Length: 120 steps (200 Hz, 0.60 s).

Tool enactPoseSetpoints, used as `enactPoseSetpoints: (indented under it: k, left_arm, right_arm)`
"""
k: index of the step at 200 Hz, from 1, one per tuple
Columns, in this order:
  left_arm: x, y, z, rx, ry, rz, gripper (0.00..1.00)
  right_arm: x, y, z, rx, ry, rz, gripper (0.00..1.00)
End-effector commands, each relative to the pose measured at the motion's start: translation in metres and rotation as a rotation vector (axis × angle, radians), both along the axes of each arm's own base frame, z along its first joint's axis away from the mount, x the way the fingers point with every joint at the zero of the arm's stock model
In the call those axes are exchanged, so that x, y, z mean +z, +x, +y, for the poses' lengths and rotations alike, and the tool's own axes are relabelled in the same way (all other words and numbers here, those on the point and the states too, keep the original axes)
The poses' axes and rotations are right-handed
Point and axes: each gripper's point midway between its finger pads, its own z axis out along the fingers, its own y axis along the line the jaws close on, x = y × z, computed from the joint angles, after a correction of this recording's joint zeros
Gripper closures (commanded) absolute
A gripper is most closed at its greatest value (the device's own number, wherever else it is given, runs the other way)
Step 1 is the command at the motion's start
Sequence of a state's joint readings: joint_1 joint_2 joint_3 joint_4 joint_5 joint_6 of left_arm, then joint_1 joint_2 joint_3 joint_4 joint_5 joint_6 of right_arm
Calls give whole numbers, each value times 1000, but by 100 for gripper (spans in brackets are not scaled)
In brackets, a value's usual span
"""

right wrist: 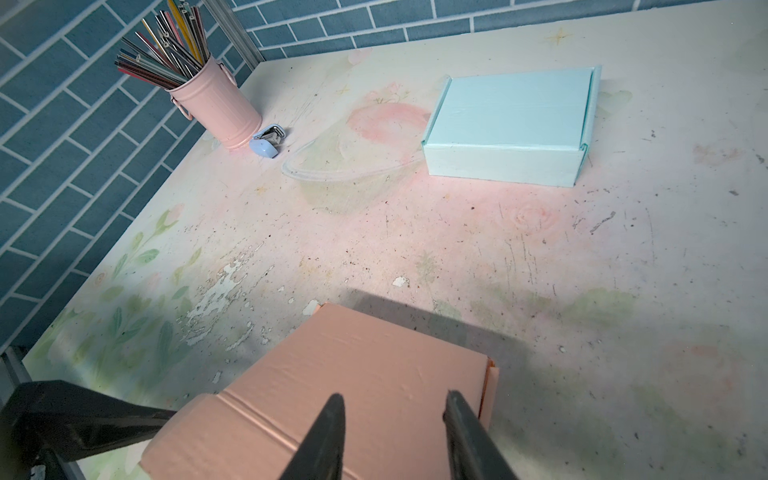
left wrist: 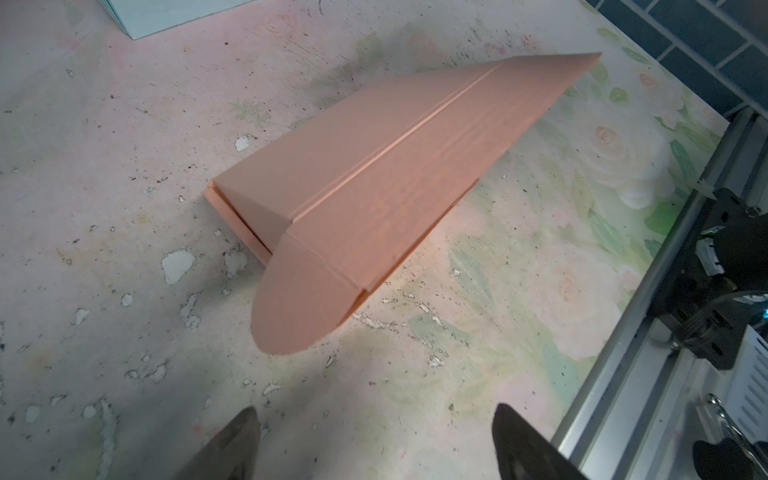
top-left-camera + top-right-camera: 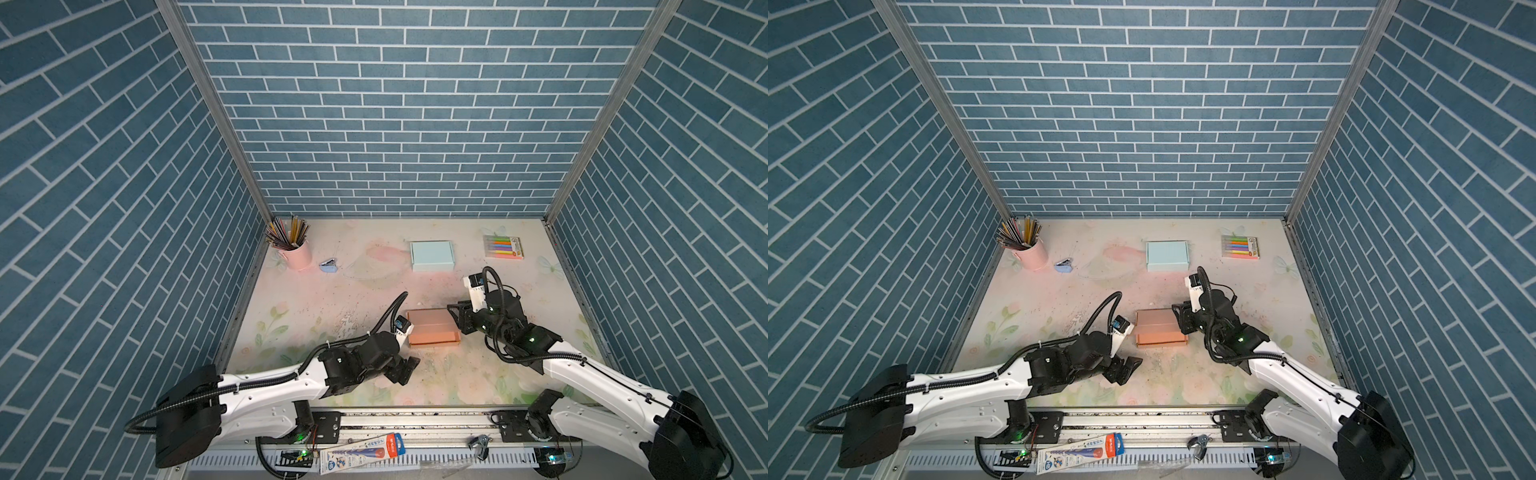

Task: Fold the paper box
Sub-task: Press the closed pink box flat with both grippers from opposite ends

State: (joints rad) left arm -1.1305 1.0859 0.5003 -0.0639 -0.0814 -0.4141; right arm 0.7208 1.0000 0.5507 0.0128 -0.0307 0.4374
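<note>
You will find almost nothing legible here. In a top view, the long white, blue and red card packet [image 3: 362,452] lying by the metal rail [image 3: 415,420] at the front edge carries print and a round blue badge, too small to make out. The flat clear pack of coloured marker pens [image 3: 503,247] near the back wall bears a small label, likewise unreadable.

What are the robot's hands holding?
Nothing. The left gripper is open, away from the pink box. The right gripper is open over it, pinching nothing.
</note>
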Motion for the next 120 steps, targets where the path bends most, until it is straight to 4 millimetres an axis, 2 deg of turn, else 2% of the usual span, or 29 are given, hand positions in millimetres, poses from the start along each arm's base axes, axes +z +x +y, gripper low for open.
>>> enactPoseSetpoints:
  k: [1,64,94,120]
  left_arm:
    - [21,-5,-2,-25,-18,11,12]
    - [84,2,-9,-44,-126,-62,12]
    - [101,27,-5,13,-170,-58,12]
    - [97,57,0,83,-252,15,12]
  right_arm:
    - [0,-3,-5,-4,-8,1,59]
    - [2,-6,-4,14,-19,6,58]
    - [-3,-7,-2,29,-34,22,58]
    - [-7,-8,1,45,-39,39,58]
